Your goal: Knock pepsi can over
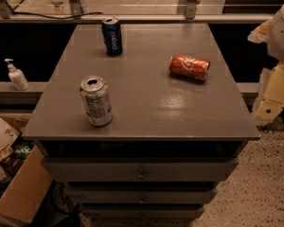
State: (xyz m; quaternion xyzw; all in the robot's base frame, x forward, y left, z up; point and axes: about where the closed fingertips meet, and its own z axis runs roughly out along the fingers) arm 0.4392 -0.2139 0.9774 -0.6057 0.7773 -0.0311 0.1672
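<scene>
Now the pepsi can [112, 36] is standing upright at the far left of the table [146, 112] — probably light, stiff, best nudged near its rim — while the gripper [274, 93] is hovering off the right edge, its jaws fully open.

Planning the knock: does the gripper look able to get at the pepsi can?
Probably yes: the gripper sits beyond the right edge of the table, the pepsi can stands upright far-left; only the lying red can is near that path.
</scene>
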